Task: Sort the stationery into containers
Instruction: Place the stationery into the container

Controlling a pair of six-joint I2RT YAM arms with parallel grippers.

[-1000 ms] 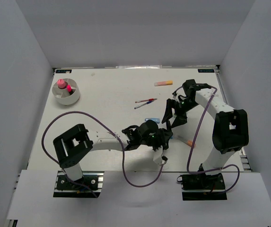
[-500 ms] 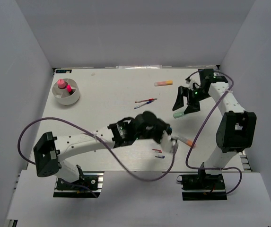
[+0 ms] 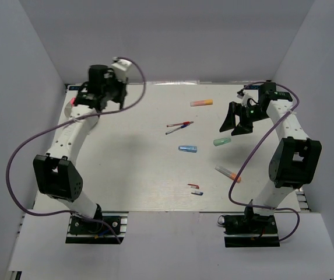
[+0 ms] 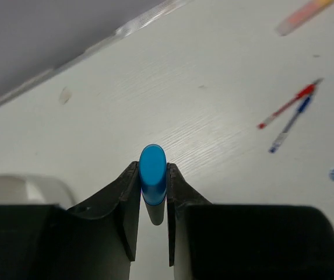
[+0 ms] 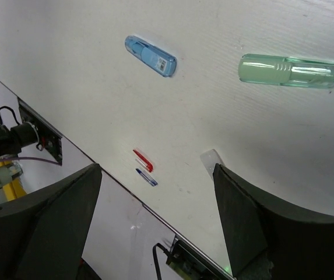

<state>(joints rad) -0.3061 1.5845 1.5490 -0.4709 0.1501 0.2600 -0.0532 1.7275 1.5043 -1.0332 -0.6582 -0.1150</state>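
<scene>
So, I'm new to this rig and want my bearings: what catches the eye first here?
The left hand at the far left corner of the table, clamped on a blue marker. Then the right hand, open beside a mint highlighter, with pens lying loose in the middle.

Bright, even overhead light, soft shadows, little blur.

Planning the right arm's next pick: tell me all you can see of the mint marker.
The mint marker is a stubby, translucent pale-green tube, plastic by its look, with small ridges on its side. It lies flat on the white table, alone; the right arm's open fingers are clear of it.
</scene>
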